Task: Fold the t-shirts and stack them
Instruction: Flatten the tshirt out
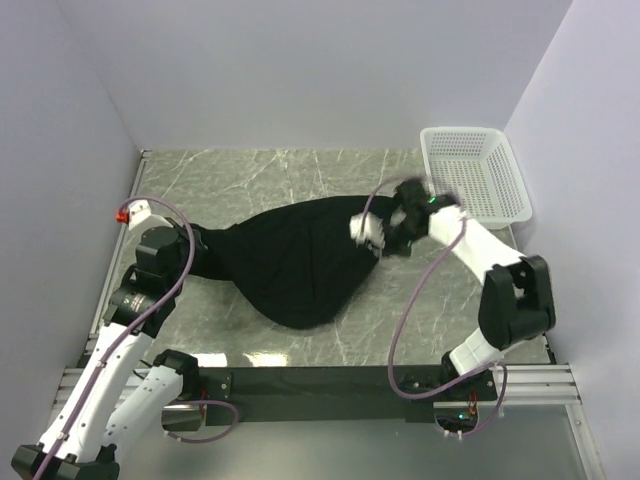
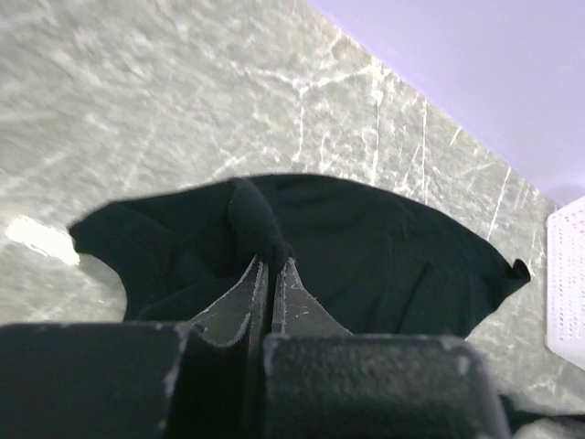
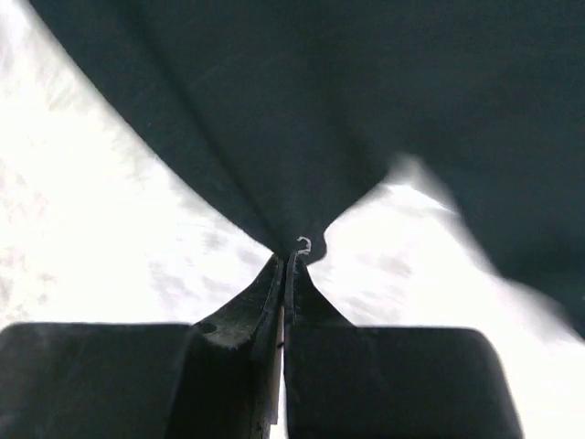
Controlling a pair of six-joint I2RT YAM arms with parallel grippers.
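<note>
We see the left pincer (image 2: pixel 271 262) fully closed. Its two jaws are pressed together on a bunched fold of the black t-shirt (image 1: pixel 290 265), and the cloth rises in a small ridge just at the tips. The right pincer (image 3: pixel 286 258) is closed too. It grips an edge of the same t-shirt, where the fabric narrows to a point between the jaws and then spreads wide beyond them. The right wrist view is blurred around the cloth, so we cannot tell which part of the garment this is.

From above, the t-shirt hangs between the two arms. It is stretched from the left pincer at its left end to the right pincer at its upper right end. Its shape is like a wide pouch, narrow at both held ends and bulging in the middle toward the near edge. The cloth is crumpled and not yet folded.

A white perforated basket (image 1: pixel 475 170) stands in the far right corner of the table, just behind the right pincer and apart from the t-shirt. The table has a grey marble pattern, and pale walls (image 1: pixel 300 70) enclose it on three sides.
</note>
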